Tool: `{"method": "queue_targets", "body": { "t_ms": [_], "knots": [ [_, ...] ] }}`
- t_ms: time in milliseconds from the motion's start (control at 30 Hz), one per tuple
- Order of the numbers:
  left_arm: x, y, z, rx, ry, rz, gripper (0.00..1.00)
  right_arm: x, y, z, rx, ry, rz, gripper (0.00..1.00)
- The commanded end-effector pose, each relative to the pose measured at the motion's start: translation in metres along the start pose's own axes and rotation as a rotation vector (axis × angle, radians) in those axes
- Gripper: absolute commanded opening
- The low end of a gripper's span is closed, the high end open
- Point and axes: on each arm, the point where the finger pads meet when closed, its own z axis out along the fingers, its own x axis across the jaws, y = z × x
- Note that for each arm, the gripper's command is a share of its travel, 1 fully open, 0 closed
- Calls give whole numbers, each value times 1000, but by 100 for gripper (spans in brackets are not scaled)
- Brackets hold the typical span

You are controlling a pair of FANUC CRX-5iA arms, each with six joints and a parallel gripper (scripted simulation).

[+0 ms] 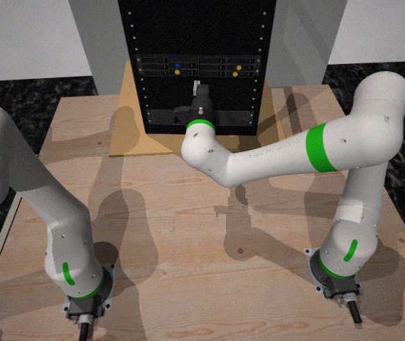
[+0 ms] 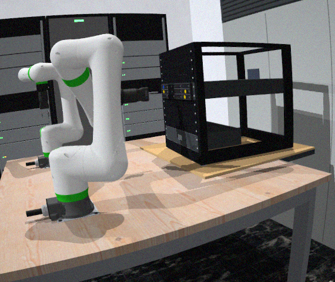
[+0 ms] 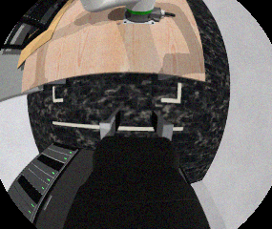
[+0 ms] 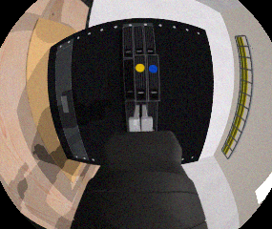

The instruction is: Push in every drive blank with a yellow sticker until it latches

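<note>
The black rack [image 1: 195, 29] [image 2: 287, 97] [image 4: 188, 86] stands upright. Its band of drive blanks has a left yellow sticker [image 1: 177, 72] [image 2: 163, 91] [image 4: 139, 68] beside a blue sticker [image 1: 177, 65] [image 2: 163, 86] [image 4: 153, 69]. At the right are an upper yellow sticker [image 1: 239, 67] [image 2: 185, 91] and a lower yellow sticker [image 1: 235, 74] [image 2: 184, 97], both hidden in the right wrist view. The left yellow and blue blanks seem slightly proud. My right gripper [image 1: 196, 82] [image 2: 158, 92] [image 4: 140, 111] is shut and empty, before the band's middle; contact is unclear. My left gripper [image 2: 45, 113] [image 3: 136, 116] is open, away from the rack.
The rack rests on a wooden board [image 1: 121, 145] [image 2: 301, 149] on the table [image 1: 180, 293] [image 2: 149, 233]. The right arm reaches across the front of the rack in the top view. The left arm stands at the table's left side there. Server cabinets [image 2: 16, 76] stand in the background.
</note>
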Motion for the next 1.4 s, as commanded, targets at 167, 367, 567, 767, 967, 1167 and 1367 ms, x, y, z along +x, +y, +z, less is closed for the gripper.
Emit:
{"method": "queue_targets", "body": {
  "t_ms": [167, 367, 567, 767, 967, 1167, 1367],
  "knots": [
    [0, 0, -1, -2, 0, 0, 100, 2, -39, 3, -5, 1, 1, 0],
    [0, 0, -1, -2, 0, 0, 100, 2, -53, 3, -5, 1, 2, 0],
    [0, 0, -1, -2, 0, 0, 100, 2, -57, 3, -5, 1, 2, 0],
    [0, 0, -1, -2, 0, 0, 100, 2, -58, 3, -5, 1, 2, 0],
    [0, 0, -1, -2, 0, 0, 100, 2, -58, 15, -5, 1, 2, 0],
    [0, 0, -1, -2, 0, 0, 100, 2, -58, 38, -5, 1, 2, 0],
    [0, 0, -1, -2, 0, 0, 100, 2, -58, 57, -5, 1, 2, 0]
  ]
}}
